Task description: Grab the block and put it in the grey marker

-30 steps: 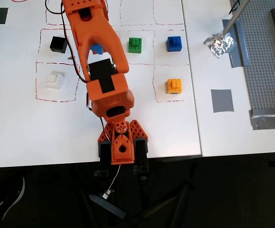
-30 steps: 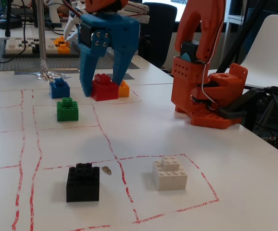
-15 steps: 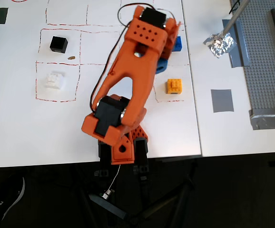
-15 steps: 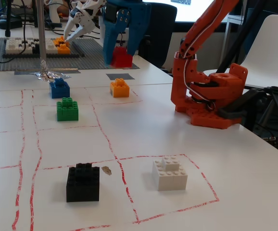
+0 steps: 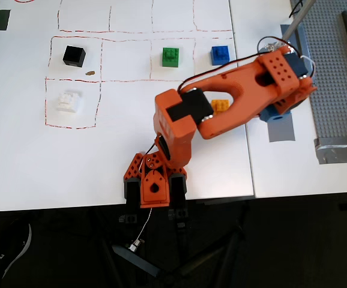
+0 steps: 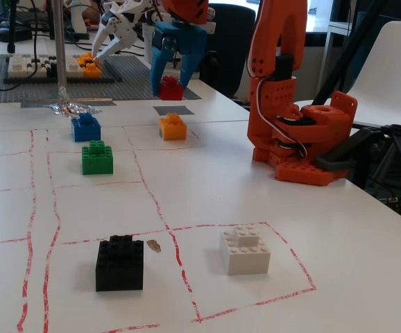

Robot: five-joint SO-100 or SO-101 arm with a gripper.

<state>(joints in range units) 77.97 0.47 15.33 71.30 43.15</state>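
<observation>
Pincer: the blue gripper point(image 6: 171, 71) hangs at the far side of the table in the fixed view, its two fingers pointing down and pinching the red block point(image 6: 171, 89) between their tips; the gap is only as wide as the block.
Block: held clear of the table, above and just behind the grey marker point(image 6: 172, 109) in the fixed view; hidden under the arm in the overhead view.
Grey marker: one flat square patch, partly covered by the arm in the overhead view point(image 5: 283, 132), right of the orange brick point(image 5: 220, 105).
Arm: one orange arm point(image 5: 221, 114) reaching from its base at the near edge to the right in the overhead view.
Bricks on the white sheet: six — two green bricks point(image 6: 97, 157), one blue brick point(image 6: 85, 127), one orange, one black brick point(image 6: 120, 262), one white brick point(image 6: 245, 249).
Foil: one crumpled foil point(image 6: 69, 106) at the foot of a metal pole point(image 6: 59, 48).
</observation>
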